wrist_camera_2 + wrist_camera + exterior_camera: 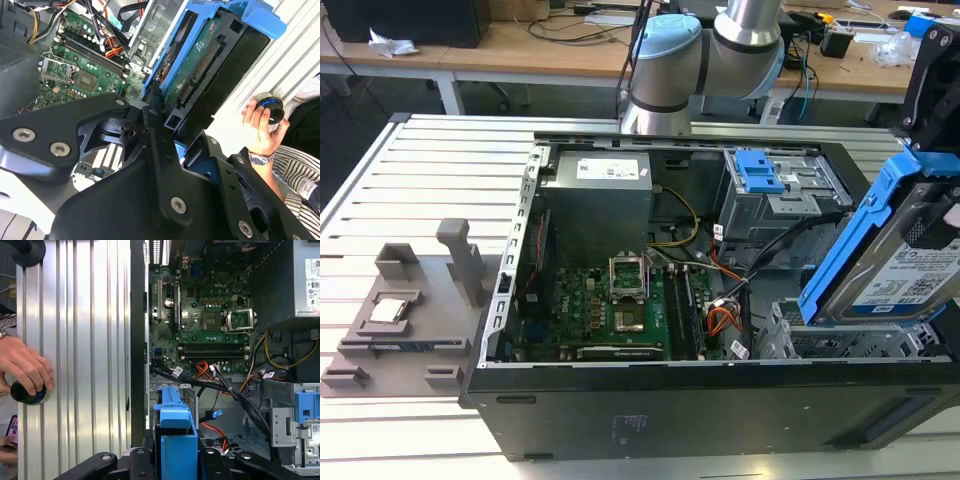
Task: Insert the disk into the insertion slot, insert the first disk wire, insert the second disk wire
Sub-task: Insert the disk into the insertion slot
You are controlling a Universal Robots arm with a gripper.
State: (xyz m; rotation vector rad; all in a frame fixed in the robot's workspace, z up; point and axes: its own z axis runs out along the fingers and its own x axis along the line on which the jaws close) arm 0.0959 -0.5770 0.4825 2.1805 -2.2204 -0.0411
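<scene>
My gripper is shut on the disk, a silver drive with a white-and-blue label in a bright blue carrier. I hold it tilted on edge above the open computer case's corner, at the exterior view's right. The insertion slot, a low grey perforated cage, lies just under the disk's lower edge, and the disk is outside it. In the second wrist view black fingers clamp the disk, showing its green circuit board. The carrier's blue edge shows in the first wrist view. Loose orange wires and black cables lie beside the cage.
The case holds a green motherboard, a grey power supply and a taller cage with a blue latch. A grey fixture sits on the slatted table. A person's hand rests on a black knob beside the case.
</scene>
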